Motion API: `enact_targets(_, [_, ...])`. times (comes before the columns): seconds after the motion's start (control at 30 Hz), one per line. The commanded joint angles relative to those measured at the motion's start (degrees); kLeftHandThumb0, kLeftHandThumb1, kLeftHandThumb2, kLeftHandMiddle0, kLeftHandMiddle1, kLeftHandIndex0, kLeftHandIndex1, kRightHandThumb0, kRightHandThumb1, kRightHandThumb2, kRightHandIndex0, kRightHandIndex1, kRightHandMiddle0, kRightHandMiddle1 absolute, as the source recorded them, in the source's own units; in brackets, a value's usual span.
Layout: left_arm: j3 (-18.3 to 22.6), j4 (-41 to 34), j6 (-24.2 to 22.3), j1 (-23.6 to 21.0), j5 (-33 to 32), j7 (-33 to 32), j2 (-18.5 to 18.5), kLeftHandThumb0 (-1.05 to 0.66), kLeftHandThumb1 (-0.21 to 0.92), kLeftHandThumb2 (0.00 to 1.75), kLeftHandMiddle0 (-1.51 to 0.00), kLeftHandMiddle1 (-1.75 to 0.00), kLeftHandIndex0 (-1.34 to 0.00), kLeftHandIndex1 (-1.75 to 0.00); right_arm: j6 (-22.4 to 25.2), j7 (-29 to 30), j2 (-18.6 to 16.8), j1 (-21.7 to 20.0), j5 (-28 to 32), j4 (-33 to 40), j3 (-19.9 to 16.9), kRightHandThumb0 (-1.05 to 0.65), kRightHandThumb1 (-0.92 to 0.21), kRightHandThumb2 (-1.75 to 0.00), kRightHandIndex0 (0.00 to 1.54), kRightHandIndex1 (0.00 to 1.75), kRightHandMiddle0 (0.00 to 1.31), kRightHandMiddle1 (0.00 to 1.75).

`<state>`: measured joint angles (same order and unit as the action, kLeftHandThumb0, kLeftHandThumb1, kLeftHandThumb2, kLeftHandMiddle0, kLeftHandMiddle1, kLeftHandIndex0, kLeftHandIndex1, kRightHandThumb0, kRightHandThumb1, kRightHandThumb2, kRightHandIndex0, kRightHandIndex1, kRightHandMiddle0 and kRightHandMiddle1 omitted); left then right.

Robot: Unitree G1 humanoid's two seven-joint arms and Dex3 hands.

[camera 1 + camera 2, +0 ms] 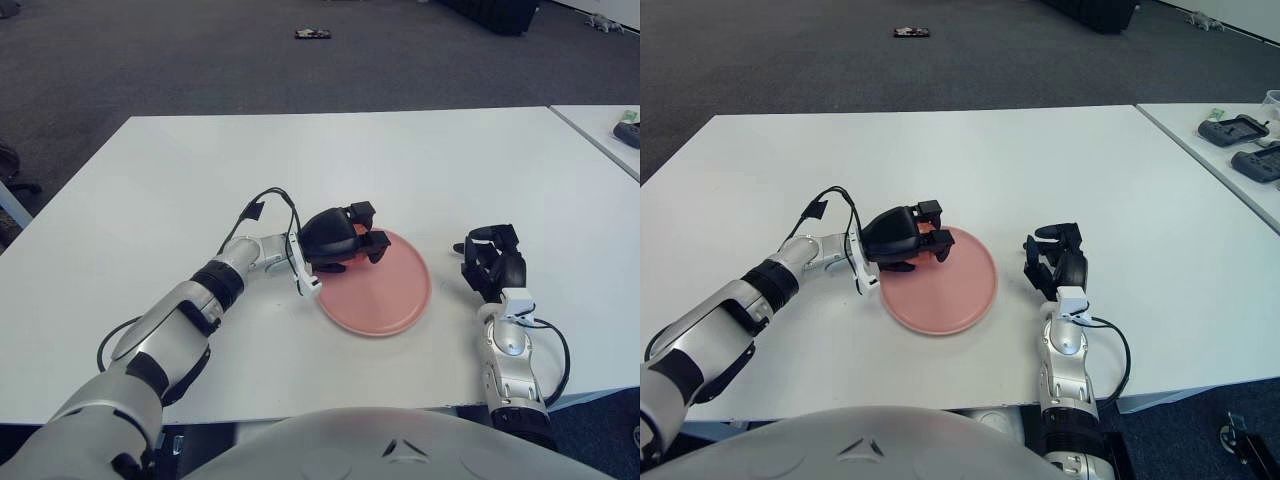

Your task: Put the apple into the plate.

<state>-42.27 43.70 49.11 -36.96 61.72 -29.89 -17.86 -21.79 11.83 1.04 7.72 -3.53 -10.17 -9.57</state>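
Both eyes looked forward and down from the head; they shared the table [420, 160], slightly offset sideways.

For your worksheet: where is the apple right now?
The apple sits in the left hand, over the plate's left edge, mid-table; the right hand shows right of the plate.
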Motion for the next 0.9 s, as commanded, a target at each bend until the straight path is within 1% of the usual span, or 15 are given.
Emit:
enact_targets(0.0, [-2.6, 4.2, 1.5, 1.5, 0.0, 3.2, -0.4, -0.03, 0.4, 1.17, -0.57, -1.75, -0.47, -1.56, -1.2, -0.3, -0.1, -0.4, 0.7, -0.3, -0.2, -0.34, -0.92, -0.53, 0.51, 1.18, 0.19, 1.75])
enact_targets(0.1, [-2.7, 4.4, 2.9, 1.1, -2.0, 4.4, -0.6, -0.01, 0.53, 1.02, -0.43, -1.75, -0.37, -1.6, -1.2, -0.3, 0.0, -0.4, 0.5, -0.3, -0.2, -0.34, -0.92, -0.53, 0.51, 1.18, 0.19, 1.75])
enact_targets(0.13, [-2.7, 4.6, 3.2, 1.1, -2.5, 4.2, -0.6, -0.01, 0.61, 0.93, -0.36, -1.75, -0.32, -1.63, -1.1, -0.2, 0.0, -0.4, 0.4, -0.3, -0.2, -0.34, -0.92, -0.53, 0.51, 1.18, 0.19, 1.75])
enact_targets(0.17, [-2.8, 4.8, 3.5, 1.1, -2.9, 4.1, -0.6, -0.13, 0.72, 0.78, -0.23, -1.61, -0.27, -1.67, -1.1, -0.2, 0.0, -0.5, 0.3, -0.3, -0.1, -0.34, -0.92, -0.53, 0.51, 1.18, 0.19, 1.75])
enact_targets(0.2, [-2.8, 4.9, 3.7, 1.1, -3.2, 3.9, -0.6, -0.18, 0.76, 0.73, -0.18, -1.55, -0.26, -1.68, -1.0, -0.1, 0.0, -0.5, 0.2, -0.2, -0.1, -0.34, -0.92, -0.53, 0.51, 1.18, 0.19, 1.75])
enact_targets(0.27, [-2.8, 4.9, 4.0, 1.1, -3.8, 4.0, -0.6, -0.44, 0.73, 0.76, -0.07, -1.35, -0.1, -1.44, -0.8, 0.0, 0.0, -0.5, 0.1, -0.2, -0.1, -0.34, -0.92, -0.53, 0.51, 1.18, 0.19, 1.75])
enact_targets(0.3, [-2.8, 4.9, 4.2, 1.1, -4.2, 4.3, -0.6, -0.49, 0.72, 0.77, -0.06, -1.27, -0.08, -1.36, -0.7, 0.0, 0.0, -0.5, 0.0, -0.1, -0.1, -0.34, -0.92, -0.53, 0.51, 1.18, 0.19, 1.75])
enact_targets(0.37, [-2.8, 5.1, 4.4, 1.1, -4.7, 4.6, -0.6, -0.62, 0.76, 0.72, -0.02, -1.0, -0.03, -1.13, -0.6, 0.1, -0.1, -0.5, -0.1, -0.2, -0.1, -0.34, -0.92, -0.53, 0.51, 1.18, 0.19, 1.75])
enact_targets(0.4, [-2.9, 5.2, 4.5, 1.0, -5.0, 5.2, -0.6, -0.64, 0.77, 0.72, -0.02, -0.96, -0.03, -1.09, -0.5, 0.1, -0.1, -0.6, -0.1, -0.2, -0.1, -0.34, -0.92, -0.53, 0.51, 1.18, 0.19, 1.75])
enact_targets(0.43, [-2.9, 5.2, 4.5, 1.0, -5.3, 5.5, -0.6, -0.67, 0.8, 0.68, -0.01, -0.84, -0.02, -1.01, -0.5, 0.2, -0.1, -0.6, -0.1, -0.3, -0.1, -0.34, -0.92, -0.53, 0.51, 1.18, 0.19, 1.75])
enact_targets(0.5, [-2.8, 5.2, 4.5, 1.0, -6.1, 6.9, -0.6, -0.71, 0.84, 0.64, -0.01, -0.71, -0.01, -0.91, -0.5, 0.2, -0.1, -0.7, -0.2, -0.3, 0.0, -0.34, -0.92, -0.53, 0.51, 1.18, 0.19, 1.75])
enact_targets(0.53, [-2.8, 5.1, 4.5, 1.0, -6.4, 7.3, -0.7, -0.74, 0.87, 0.63, 0.0, -0.58, 0.0, -0.8, -0.5, 0.2, -0.1, -0.7, -0.3, -0.3, 0.0, -0.34, -0.92, -0.53, 0.51, 1.18, 0.19, 1.75])
enact_targets(0.63, [-2.4, 4.7, 4.7, 1.3, -7.8, 8.9, -0.9, -0.78, 0.9, 0.62, 0.0, -0.34, 0.0, -0.6, -0.6, 0.1, -0.1, -0.7, -0.3, -0.4, 0.0, -0.34, -0.92, -0.53, 0.52, 1.19, 0.19, 1.75])
enact_targets(0.77, [-1.6, 4.2, 4.6, 2.0, -10.1, 10.9, -0.9, -0.85, 0.92, 0.64, 0.0, -0.1, 0.0, -0.38, -0.3, 0.2, -0.1, -0.8, -0.3, -0.2, 0.1, -0.34, -0.92, -0.53, 0.52, 1.19, 0.19, 1.75])
enact_targets(0.87, [-1.0, 3.8, 4.5, 2.5, -11.3, 12.0, -0.9, -0.91, 0.92, 0.65, 0.0, -0.03, 0.0, -0.25, 0.0, 0.2, -0.1, -0.8, -0.4, 0.0, 0.1, -0.34, -0.92, -0.53, 0.52, 1.19, 0.19, 1.75])
